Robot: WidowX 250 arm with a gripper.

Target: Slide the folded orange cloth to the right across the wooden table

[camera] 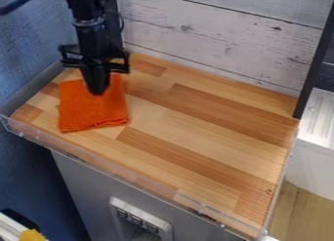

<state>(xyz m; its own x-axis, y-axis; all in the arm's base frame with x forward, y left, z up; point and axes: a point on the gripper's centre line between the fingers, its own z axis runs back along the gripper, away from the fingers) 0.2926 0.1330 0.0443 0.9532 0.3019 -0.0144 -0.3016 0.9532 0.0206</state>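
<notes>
As I look down from my distant station, I see a striped light-and-reddish-brown wooden counter [202,137]. On its left part lies a bright orange, roughly square fabric cloth [98,113]. My black two-finger pincer [97,92] points down at the cloth's far part, nearly closed together; I can't tell whether it grips any fabric.

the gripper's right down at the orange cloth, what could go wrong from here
The gripper is low over the cloth, with the wooden board beneath, so a little too much downward force might press into the wood.

The cloth lies loose, so a sideways nudge could bunch it up or skid it along.

It also sits toward the board's left end, where the clear rim runs along the front; a slide that way might catch it there.
</notes>
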